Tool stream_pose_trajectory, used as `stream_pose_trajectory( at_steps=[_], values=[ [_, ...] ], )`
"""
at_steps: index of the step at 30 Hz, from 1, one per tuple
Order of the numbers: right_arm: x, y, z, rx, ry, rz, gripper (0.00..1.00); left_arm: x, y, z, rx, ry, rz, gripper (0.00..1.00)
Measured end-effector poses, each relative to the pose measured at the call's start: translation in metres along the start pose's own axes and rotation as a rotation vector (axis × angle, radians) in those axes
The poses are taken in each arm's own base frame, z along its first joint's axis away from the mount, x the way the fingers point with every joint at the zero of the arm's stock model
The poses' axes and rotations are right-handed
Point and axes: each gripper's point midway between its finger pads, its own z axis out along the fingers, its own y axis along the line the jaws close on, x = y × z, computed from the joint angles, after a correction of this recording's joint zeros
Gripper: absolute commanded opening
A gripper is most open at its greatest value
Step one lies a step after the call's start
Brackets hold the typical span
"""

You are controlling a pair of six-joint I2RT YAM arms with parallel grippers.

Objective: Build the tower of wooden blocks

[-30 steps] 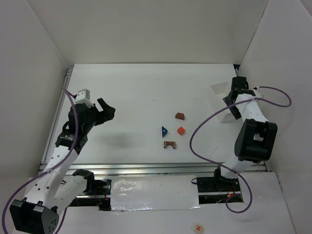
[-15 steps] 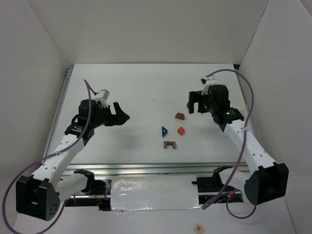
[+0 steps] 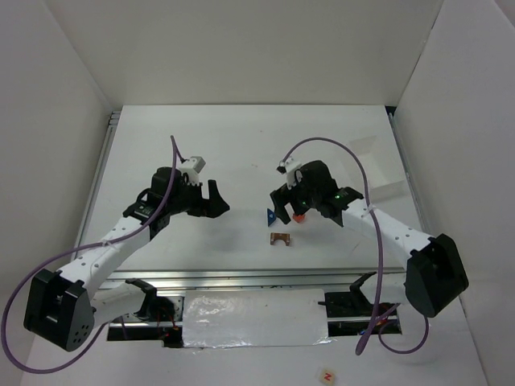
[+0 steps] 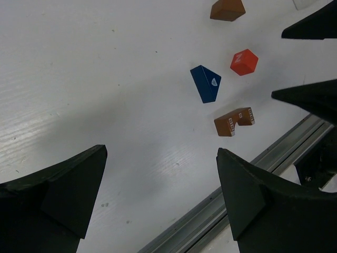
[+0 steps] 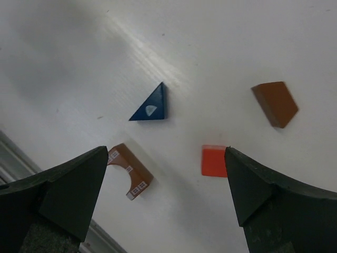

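Four small blocks lie loose and apart on the white table; no tower stands. In the right wrist view they are a blue wedge, a red cube, a brown arch and a brown block. My right gripper hovers over them, open and empty; in the top view it hides the brown block. The wedge, cube and arch show there. My left gripper is open and empty, left of the blocks. Its wrist view shows the wedge, cube, arch and block.
A metal rail runs along the table's near edge, close to the arch, and shows in the left wrist view. White walls enclose the table on three sides. A pale translucent open box stands at the back right.
My right arm has swung from the back right corner to above the blocks. My left arm has moved right and forward towards them. The blocks have not moved.
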Motion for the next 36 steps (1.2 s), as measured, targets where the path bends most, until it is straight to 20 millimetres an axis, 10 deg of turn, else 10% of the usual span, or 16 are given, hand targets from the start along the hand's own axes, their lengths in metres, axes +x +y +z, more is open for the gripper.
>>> stream_pose_trajectory(
  at_steps=[18, 27, 36],
  values=[
    [0.095, 0.068, 0.023, -0.111, 0.315, -0.024, 0.93, 0.005, -0.008, 0.003, 0.026, 0.025, 0.065, 0.99],
    [0.118, 0.054, 0.029, 0.007, 0.443, -0.079, 0.89, -0.001, -0.007, 0.002, 0.017, 0.017, 0.092, 0.99],
    [0.126, 0.046, 0.032, 0.039, 0.479, -0.119, 0.61, -0.004, -0.006, 0.007, 0.009, 0.028, 0.101, 0.99]
  ],
)
